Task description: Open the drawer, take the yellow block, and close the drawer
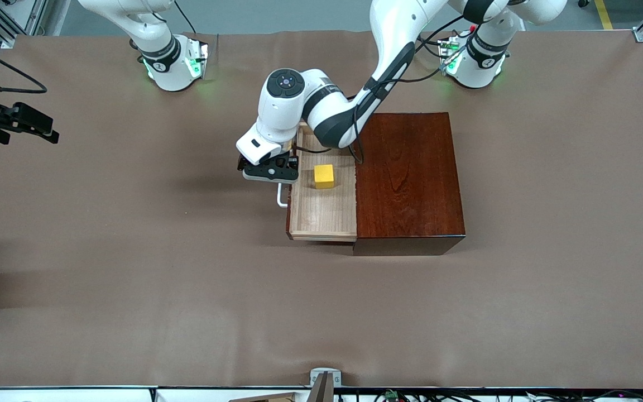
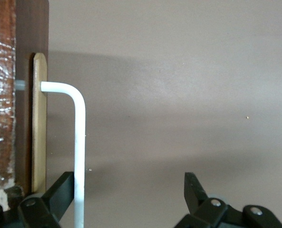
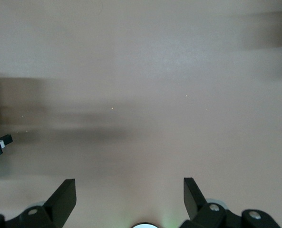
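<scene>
One small yellow block [image 1: 324, 176], a matte cube with crisp edges, sat in the drawer [image 1: 323, 215], close beside the left gripper [image 1: 270, 172] and toward the box from it. The drawer was a shallow pale-wood tray with a fine straight grain, pulled well out of the box [image 1: 409, 178], whose glossy reddish-brown top showed a dark, flowing grain. A thin white handle [image 1: 281, 198], a round rod bent into a loop, stood off the drawer's front.

The left gripper hovered just outside the drawer's front, over the handle. In the left wrist view its black fingers [image 2: 60, 192] were spread wide, gripping nothing; the handle [image 2: 79, 156] ran down beside one finger, its rounded corner bending back to the flat, dark drawer front [image 2: 39, 123]. I could not tell whether rod and finger touched.

The right arm waited at its own end of the counter [image 1: 132, 279], well apart from the box. The right gripper [image 3: 130, 194] hung over bare counter, its dark wedge-shaped fingers [image 3: 64, 197] apart and empty. The counter [image 3: 155, 71] was covered in smooth, dull brown sheeting with faint creases.
</scene>
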Tool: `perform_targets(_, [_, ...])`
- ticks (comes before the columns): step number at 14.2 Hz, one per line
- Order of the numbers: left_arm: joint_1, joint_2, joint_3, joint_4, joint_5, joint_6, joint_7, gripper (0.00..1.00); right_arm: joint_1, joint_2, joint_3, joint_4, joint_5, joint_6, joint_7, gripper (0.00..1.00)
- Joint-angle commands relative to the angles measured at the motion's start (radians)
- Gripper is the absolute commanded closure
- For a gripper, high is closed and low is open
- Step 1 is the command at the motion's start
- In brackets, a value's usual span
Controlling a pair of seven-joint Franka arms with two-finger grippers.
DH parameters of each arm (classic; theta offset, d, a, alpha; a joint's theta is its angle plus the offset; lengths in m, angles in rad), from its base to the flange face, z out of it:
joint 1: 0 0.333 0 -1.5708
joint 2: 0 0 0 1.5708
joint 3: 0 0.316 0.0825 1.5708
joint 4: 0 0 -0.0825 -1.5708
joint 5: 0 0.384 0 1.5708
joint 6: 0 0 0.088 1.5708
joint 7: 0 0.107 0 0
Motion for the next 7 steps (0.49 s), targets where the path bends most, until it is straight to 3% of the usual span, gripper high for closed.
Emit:
perform_targets(1, [-0.017,0.018,-0.064,0.045,-0.057,0.099,-0.055,0.00,-0.020,0.004,0.012,0.013,0.013,-0.009,-0.011,0.00])
perform_targets(7, [-0.011,-0.034,-0.015,0.048,-0.053,-0.108,-0.065,0.00,-0.014,0.008,0.012,0.013,0.013,-0.009,-0.010,0.00])
